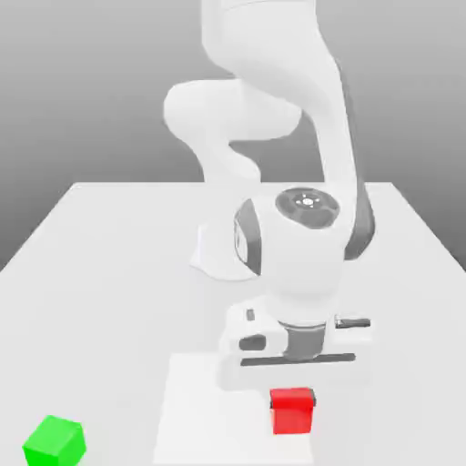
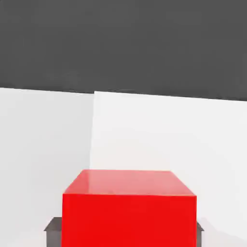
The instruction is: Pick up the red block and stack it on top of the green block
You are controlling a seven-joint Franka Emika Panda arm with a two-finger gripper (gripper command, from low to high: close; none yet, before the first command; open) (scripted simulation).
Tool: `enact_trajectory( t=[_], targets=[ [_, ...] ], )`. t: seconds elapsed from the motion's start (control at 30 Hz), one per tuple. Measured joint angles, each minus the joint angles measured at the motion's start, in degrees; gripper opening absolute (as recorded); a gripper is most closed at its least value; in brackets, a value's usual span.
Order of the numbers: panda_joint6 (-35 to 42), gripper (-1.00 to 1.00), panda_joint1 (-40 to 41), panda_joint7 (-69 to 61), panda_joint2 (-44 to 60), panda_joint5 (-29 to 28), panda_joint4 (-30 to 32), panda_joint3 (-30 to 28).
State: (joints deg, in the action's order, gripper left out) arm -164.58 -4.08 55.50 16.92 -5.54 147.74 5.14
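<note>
The red block (image 1: 291, 411) sits directly under the arm's hand near the front of the white table. My gripper (image 1: 292, 399) is down over it, with a dark fingertip (image 1: 312, 394) showing at the block's upper corner. In the hand view the red block (image 2: 129, 212) lies between the two dark fingers (image 2: 52, 229), which press against its sides, so the gripper (image 2: 126, 232) is shut on it. I cannot tell whether the block is off the surface. The green block (image 1: 55, 441) rests on the table at the exterior view's front left, well apart from the red one.
The white table (image 1: 109, 273) stretches back to the arm's base (image 1: 214, 255). A slightly brighter rectangular patch (image 1: 196, 410) lies on the surface under the hand. Open tabletop separates the red block from the green block.
</note>
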Motion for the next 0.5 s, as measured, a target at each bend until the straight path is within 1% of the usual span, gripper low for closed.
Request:
enact_trajectory(
  t=[0.13,0.17,0.43,0.5],
  targets=[
    [6.4,-1.0,0.9,-2.0,-7.6,2.7,1.2,1.4],
    [7.8,-1.0,1.9,-1.6,-8.2,3.4,0.3,0.6],
    [16.2,-1.0,12.5,6.4,-5.2,8.3,-10.9,-11.1],
    [16.7,-1.0,15.2,8.1,-2.6,9.9,-13.9,-13.6]
  ],
)
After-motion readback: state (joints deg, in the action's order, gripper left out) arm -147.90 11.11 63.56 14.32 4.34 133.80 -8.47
